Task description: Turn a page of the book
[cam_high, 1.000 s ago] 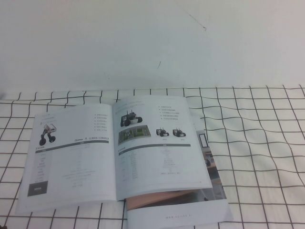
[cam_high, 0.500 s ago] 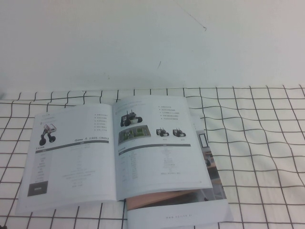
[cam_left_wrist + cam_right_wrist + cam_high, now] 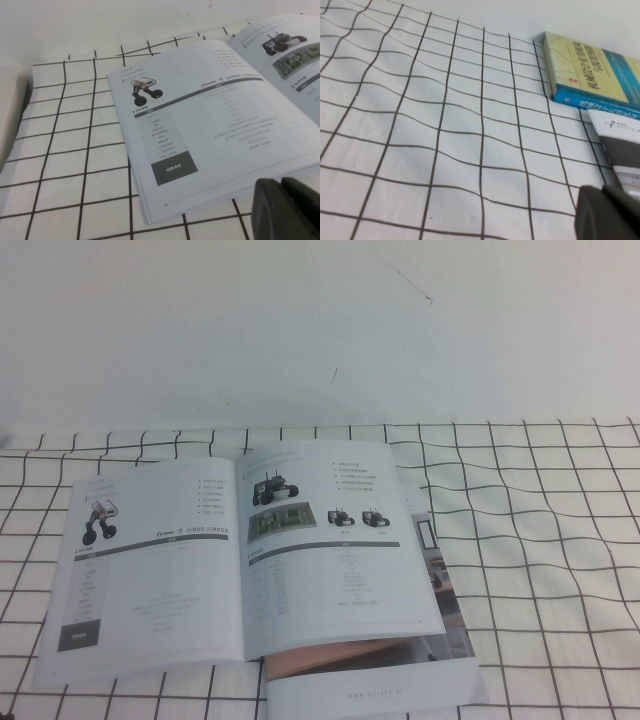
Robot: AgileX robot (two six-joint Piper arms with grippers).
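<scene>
- the book [image 3: 245, 560] lies open and flat on the checked cloth [image 3: 540, 540], left-centre in the high view; its near edge runs close to the table's near side.
- bare cloth all along its right, wide room there; a narrower strip of cloth on its left; white wall [image 3: 320, 330] rises behind the far edge.
- spine runs near-to-far, slightly tilted; long axis of the spread goes left-right. Text reads upright from the robot's side.
- the page [image 3: 335, 540] on the right of the spine shows wheeled-robot photos; it lies flat, with a separate brochure under it sticking out past its right and near edges.
- left gripper [image 3: 287, 210] hangs just off the book's near left corner, above the cloth, not touching; fingers together.
- right gripper [image 3: 607, 212] sits over bare cloth, well apart from the open book; only a dark tip shows, fingers together.
- right wrist view also has a blue-yellow book [image 3: 592, 75] and a white leaflet [image 3: 620, 145] near that gripper.
</scene>
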